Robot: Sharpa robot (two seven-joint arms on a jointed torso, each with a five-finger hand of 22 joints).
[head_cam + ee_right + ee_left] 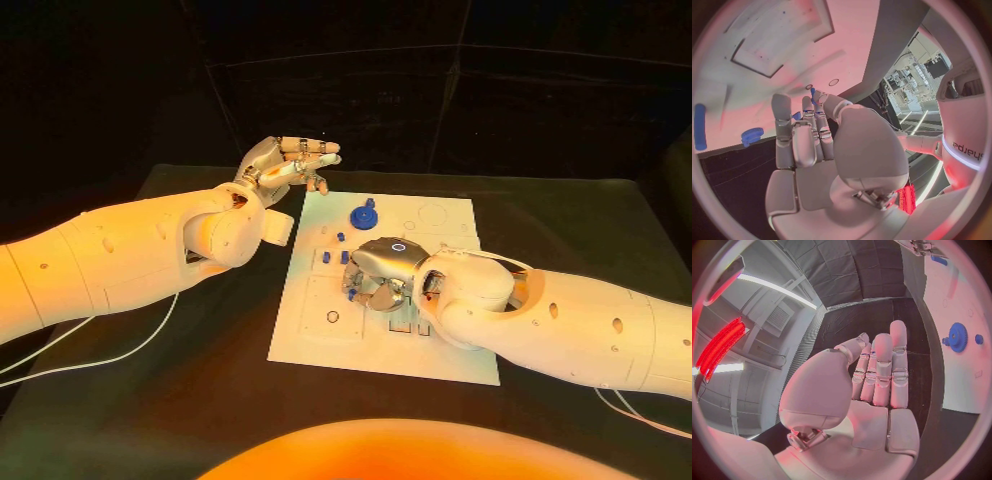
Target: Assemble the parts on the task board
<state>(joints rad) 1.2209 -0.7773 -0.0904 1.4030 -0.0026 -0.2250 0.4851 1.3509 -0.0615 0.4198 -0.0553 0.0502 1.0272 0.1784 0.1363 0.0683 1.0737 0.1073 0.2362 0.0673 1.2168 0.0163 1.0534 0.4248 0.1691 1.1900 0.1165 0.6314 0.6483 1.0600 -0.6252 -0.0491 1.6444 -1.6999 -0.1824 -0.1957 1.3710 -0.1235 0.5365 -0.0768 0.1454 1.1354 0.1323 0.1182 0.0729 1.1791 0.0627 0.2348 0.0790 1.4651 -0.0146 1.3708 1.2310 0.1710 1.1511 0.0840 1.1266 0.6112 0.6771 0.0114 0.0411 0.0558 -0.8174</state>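
The white task board (325,320) lies in the middle of the black table. A blue gear (364,214) stands near its far edge, with small blue pegs (327,257) just in front of it. My right hand (382,275) is over the board's middle, fingers pointing down onto it. In the right wrist view a small blue piece (811,91) shows at the fingertips (819,96); whether it is pinched is unclear. My left hand (289,165) hovers past the board's far left corner, fingers straight and palm empty (879,390). The gear (957,336) and a peg (979,339) lie to the right of it.
A blue bar-shaped part (699,126) and the gear (752,135) lie on the board beside my right hand (817,145). Printed outlines and recesses (333,316) mark the board's near left part. Black table surface (159,400) surrounds the board; dark curtains stand behind.
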